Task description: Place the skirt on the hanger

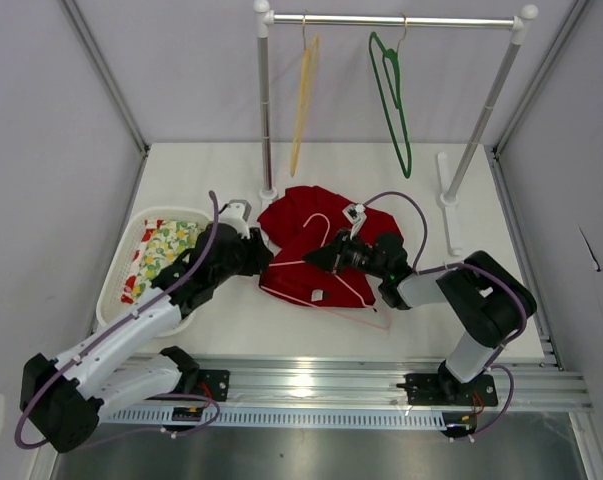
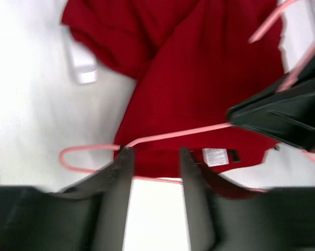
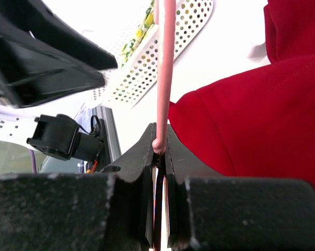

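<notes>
White bench (image 1: 241, 325) under everything. At its far edge, a rack (image 1: 391, 19), with a yellow hanger (image 1: 303, 105) and a dark green hanger (image 1: 393, 95) on the rail. At the left edge, a white perforated basket (image 1: 173, 211) with floral cloth (image 1: 166, 250) inside.

In the middle of the bench, the skirt (image 1: 286, 215): red, rumpled, roundish, spread flat up to the rack's left foot. Above it, the hanger (image 2: 173, 135): thin pale pink wire, held up by the right claw, hook toward the far edge. Pokes past the skirt's near edge over bare bench at both lower corners.

Left claw (image 2: 155, 157) above the skirt's near-left edge. Fingers parted, bench and red cloth showing in the gap, nothing pinched between them. Pink wire just beyond the tips.

Right claw (image 3: 160, 138) over the skirt, reaching from the right side. Jaws pressed together on the hanger's wire, gripping it at the very tips.
</notes>
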### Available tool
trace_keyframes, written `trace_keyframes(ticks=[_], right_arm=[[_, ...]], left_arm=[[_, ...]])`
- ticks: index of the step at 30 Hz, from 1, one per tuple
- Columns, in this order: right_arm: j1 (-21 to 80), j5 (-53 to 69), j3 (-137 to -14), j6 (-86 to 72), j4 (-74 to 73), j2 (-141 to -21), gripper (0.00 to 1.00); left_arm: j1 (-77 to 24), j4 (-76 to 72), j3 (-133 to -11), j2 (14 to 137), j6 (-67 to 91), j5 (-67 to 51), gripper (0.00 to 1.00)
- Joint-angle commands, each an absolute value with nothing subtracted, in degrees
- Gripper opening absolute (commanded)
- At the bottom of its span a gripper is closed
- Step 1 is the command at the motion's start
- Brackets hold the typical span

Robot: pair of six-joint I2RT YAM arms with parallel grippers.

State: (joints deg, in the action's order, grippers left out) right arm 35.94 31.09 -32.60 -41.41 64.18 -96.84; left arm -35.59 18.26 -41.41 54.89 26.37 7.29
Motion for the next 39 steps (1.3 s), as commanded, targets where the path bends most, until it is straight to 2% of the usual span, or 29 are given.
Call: trace_keyframes(ticks=[1,3,8,12,19,26,39], right_arm=[[36.39,33.75,-33.84,-39.99,66.36,-94.13,0.00],[36.47,34.53,-33.92,-39.99,66.27,-93.96,0.00],[36.39,36.73,-34.19,-41.31,67.67,-93.96,0.00],[36.30,37.88,-33.93,-41.66,67.24,-93.17,0.00],[34.55,40.69,-32.44,-44.46,69.69,-92.46,0.00],[32.17,43.50,-30.50,-49.39,76.98,-94.39,0.00],[31.73,45.70,-31.90,-51.15,77.25,-94.39,0.00]], left_arm=[[-35.42,15.83,-45.70,58.08,18.66,0.01,0.53],[-35.33,14.77,-47.63,60.89,16.18,-4.65,0.62],[-35.33,14.42,-54.31,69.95,9.15,-16.06,0.67],[-35.16,15.73,-57.65,72.95,6.60,-20.03,0.67],[-32.96,15.73,-56.60,73.83,5.54,-31.01,0.67],[-30.59,12.04,-53.09,71.81,8.00,-36.20,0.67],[-30.50,8.10,-50.45,75.15,10.81,-42.10,0.65]])
